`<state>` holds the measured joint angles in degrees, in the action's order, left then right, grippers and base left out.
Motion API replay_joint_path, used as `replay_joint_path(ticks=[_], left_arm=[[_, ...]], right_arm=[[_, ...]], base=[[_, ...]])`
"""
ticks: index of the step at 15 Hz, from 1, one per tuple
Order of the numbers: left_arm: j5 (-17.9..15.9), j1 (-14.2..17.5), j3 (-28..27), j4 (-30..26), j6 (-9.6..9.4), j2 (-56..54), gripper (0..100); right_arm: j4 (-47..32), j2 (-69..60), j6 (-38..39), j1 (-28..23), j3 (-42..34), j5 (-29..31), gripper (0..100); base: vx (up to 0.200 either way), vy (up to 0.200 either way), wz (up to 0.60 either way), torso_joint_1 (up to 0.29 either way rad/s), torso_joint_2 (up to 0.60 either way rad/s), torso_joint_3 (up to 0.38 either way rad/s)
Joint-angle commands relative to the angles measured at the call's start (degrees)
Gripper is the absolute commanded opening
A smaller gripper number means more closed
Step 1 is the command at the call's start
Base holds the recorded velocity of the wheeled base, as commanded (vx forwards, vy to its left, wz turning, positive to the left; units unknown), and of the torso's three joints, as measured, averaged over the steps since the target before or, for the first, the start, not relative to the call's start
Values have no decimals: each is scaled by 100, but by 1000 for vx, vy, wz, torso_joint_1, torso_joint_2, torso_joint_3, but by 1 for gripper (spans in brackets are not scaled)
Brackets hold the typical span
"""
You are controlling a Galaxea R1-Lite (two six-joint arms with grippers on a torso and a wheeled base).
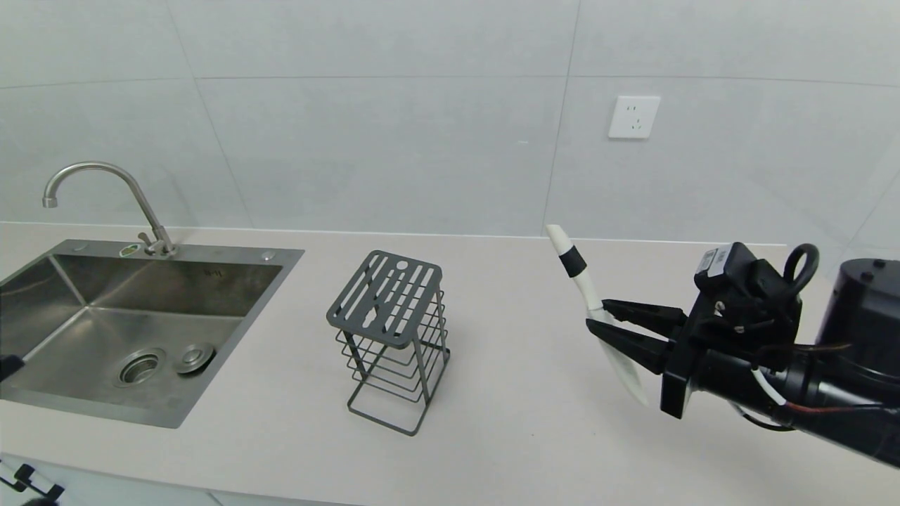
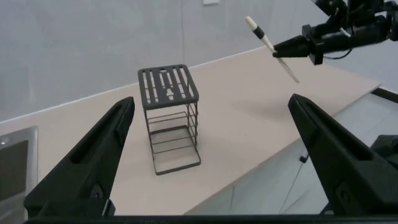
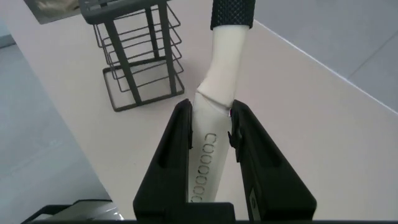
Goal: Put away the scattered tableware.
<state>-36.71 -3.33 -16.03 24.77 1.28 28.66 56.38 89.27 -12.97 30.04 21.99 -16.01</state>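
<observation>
Sink (image 1: 176, 288), steel, with faucet (image 1: 91, 165), sunk in pale countertop (image 1: 527, 393); left gripper (image 2: 211, 102) spread wide, empty; wire rack (image 1: 390, 330) mid-counter; right gripper (image 1: 598, 314) clamping white knife (image 1: 583, 281) aloft, right of rack; tiled wall (image 1: 387, 140), socket (image 1: 634, 117).

One knife (image 1: 583, 284), one wire rack (image 1: 385, 298), one sink (image 1: 211, 251).
</observation>
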Motion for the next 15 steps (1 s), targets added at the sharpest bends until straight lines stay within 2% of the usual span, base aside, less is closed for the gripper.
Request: replay_joint_path(ticks=[1,2,3,4,5,6,7,10,12,15], left_arm=[[-30,-362,30,828,-524,1247,100],[-30,-449,39,959,-655,1397,100],[-30,-599,39,1144,-875,1678,100],[-56,-898,39,1302,-1112,1959,100],[-100,-1003,39,1329,-1165,2003,100],[-223,-1214,-40,1346,-1288,2117,100],[-583,-1302,-260,1548,-1385,2416,100],[-1357,-1258,-568,2313,-1517,3313,100],[-1708,-1258,-673,2744,-1517,3787,100],[-2394,-1249,-647,2893,-1508,4174,100]], right_arm=[[136,205,-4,2,95,-69,0],[171,205,-4,2,121,-104,0],[233,205,-4,2,183,-131,0],[347,187,5,2,227,-157,0],[382,178,5,2,218,-157,0],[470,161,5,2,183,-184,0],[576,134,14,2,191,-307,0],[611,55,14,20,165,-315,0],[734,-6,5,20,139,-421,0],[927,-68,-21,64,33,-597,0]], base=[[0,0,0,0,0,0],[0,0,0,0,0,0],[0,0,0,0,0,0],[0,0,0,0,0,0],[0,0,0,0,0,0],[0,0,0,0,0,0],[0,0,0,0,0,0],[0,0,0,0,0,0],[0,0,0,0,0,0],[0,0,0,0,0,0]])
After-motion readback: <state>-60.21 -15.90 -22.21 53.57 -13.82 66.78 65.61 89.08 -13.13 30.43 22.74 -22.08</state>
